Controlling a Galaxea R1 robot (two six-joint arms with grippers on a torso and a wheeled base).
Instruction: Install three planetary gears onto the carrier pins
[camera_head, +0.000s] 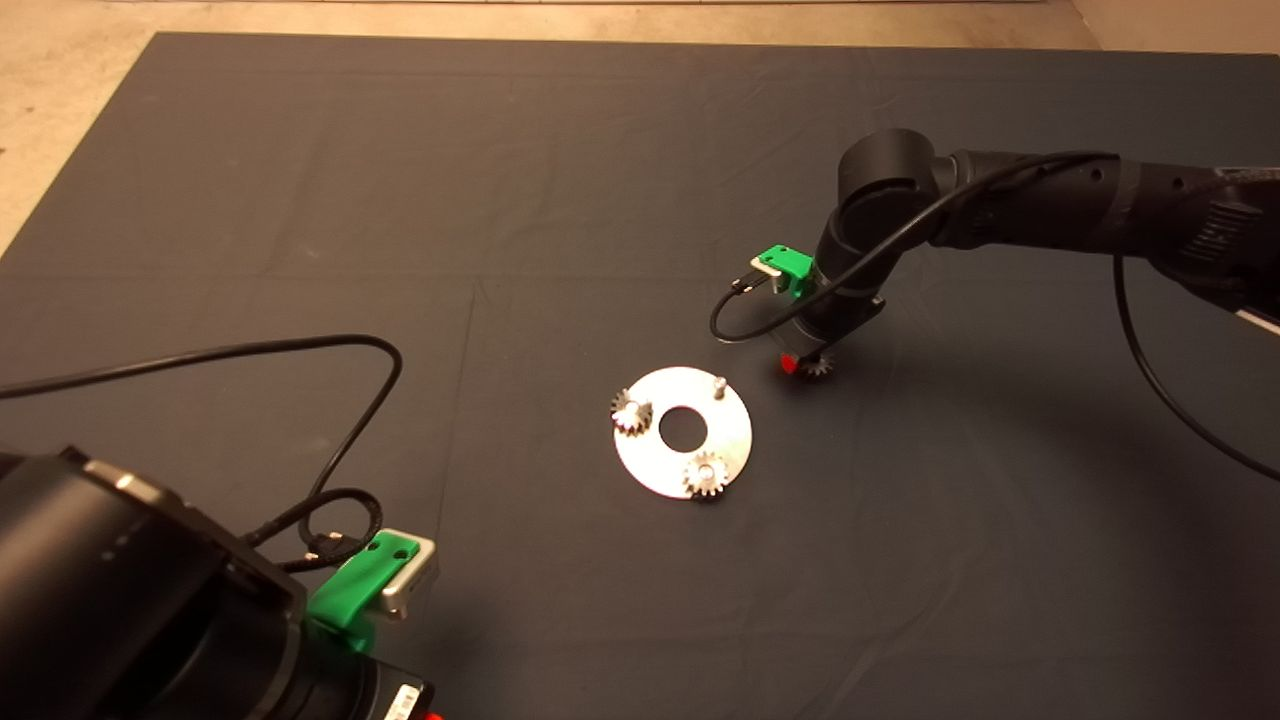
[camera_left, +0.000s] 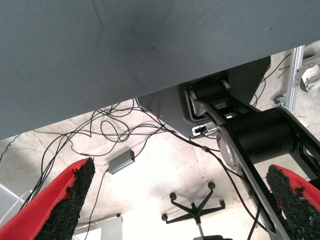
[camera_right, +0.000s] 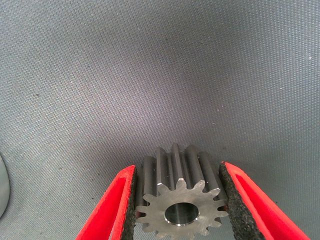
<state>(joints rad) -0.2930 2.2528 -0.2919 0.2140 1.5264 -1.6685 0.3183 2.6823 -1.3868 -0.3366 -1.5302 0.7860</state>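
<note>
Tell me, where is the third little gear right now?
In the head view the third gear sits on the dark mat, right of the disc and nearest its bare pin, between the right gripper's red fingers.

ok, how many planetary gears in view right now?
3. One gear on the disc's left pin, one gear on its near pin, and a third gear between the right gripper's jaws, right of the disc.

Head camera looks steeply down over the whole mat (camera_head: 300, 200). Right wrist camera sits close above that mat; left wrist camera faces the floor (camera_left: 150, 170) beyond it.
</note>
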